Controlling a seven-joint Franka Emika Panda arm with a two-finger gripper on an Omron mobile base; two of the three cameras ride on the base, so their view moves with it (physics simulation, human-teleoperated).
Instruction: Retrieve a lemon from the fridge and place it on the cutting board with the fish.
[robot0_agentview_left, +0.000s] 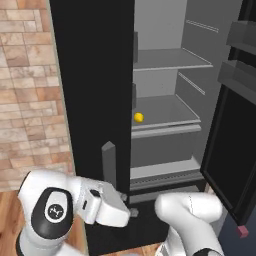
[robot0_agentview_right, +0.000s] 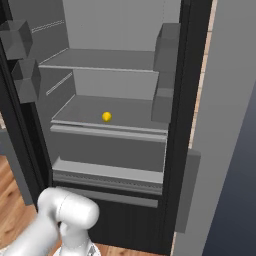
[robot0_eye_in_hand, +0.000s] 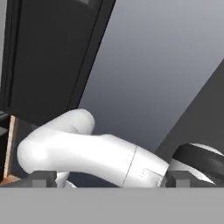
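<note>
Both jaws spread wide, holding nothing.

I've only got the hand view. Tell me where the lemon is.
Observer: The lemon lies alone on a middle shelf of the fridge, near the shelf's front edge.
Operator: Report the door.
Observer: The door in front of that shelf stands wide open.
Operator: Place my fingers against the lemon.
Observer: The fingers sit low, well below the lemon's shelf, near the foot of the grey bar handle.
</note>
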